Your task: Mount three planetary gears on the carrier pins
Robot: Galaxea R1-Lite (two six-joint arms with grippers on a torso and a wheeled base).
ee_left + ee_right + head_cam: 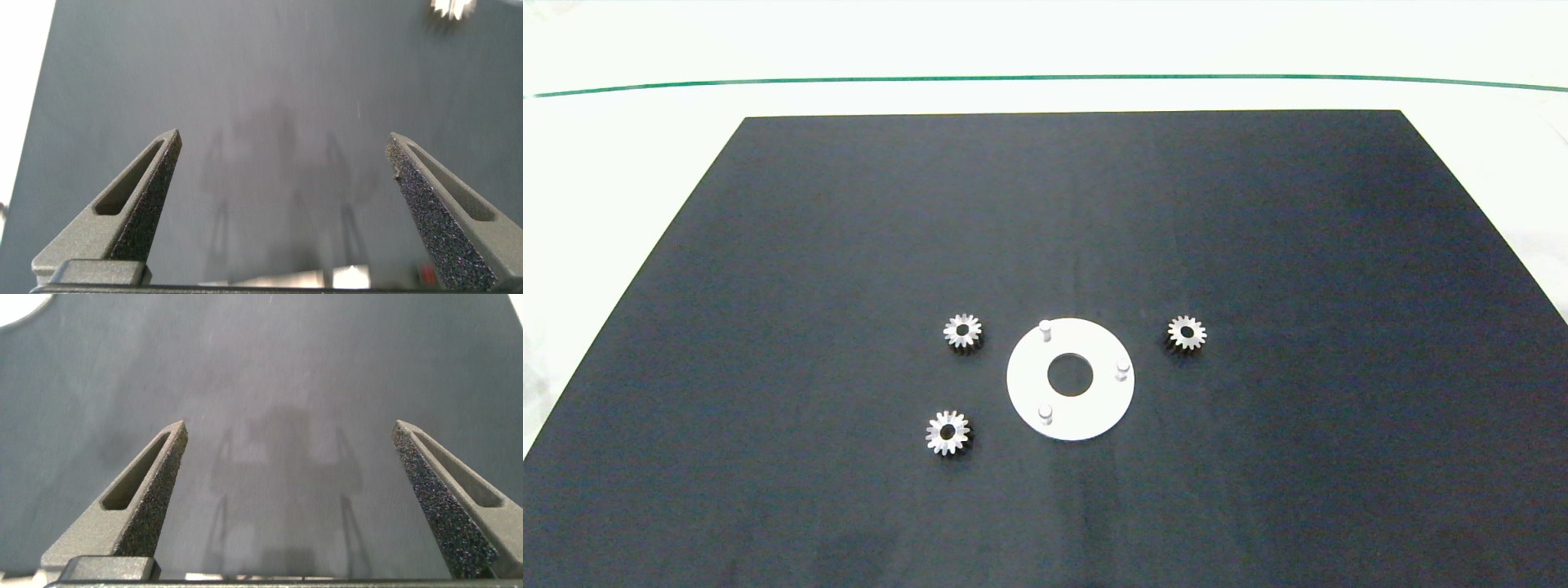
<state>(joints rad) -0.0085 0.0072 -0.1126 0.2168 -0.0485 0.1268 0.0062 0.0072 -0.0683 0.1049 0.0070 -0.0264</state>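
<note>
Lying flat across the table: black mat point(849, 245), bearing every part, with bare white tabletop point(621, 147) beyond its edges.
Landmark: white carrier disc point(1025, 380), flat on the mat, large round hole at its centre.
Left gripper point(282, 175): fingers spread wide, nothing between them, hovering over bare mat; outside the head view.
Right gripper point(286, 469): likewise spread wide and empty over bare mat.
Planetary gears: all three lie flat and loose, none on a pin yet. One gear point(962, 331) lies left of the disc, a second point(947, 432) left and nearer the camera, a third point(1187, 332) right of the disc.
Carrier pins: far-left pin point(1045, 329), right pin point(1122, 367), near-left pin point(1045, 413), all upright and bare.
Step in hand: reaching for a first gear, in my judgement.
Doing it well: pinch across the teeth, keep the gear level, line the bore over the pin before lowering.
Obstacles: none near the disc; only the neighbouring pins could catch a tilted gear.
</note>
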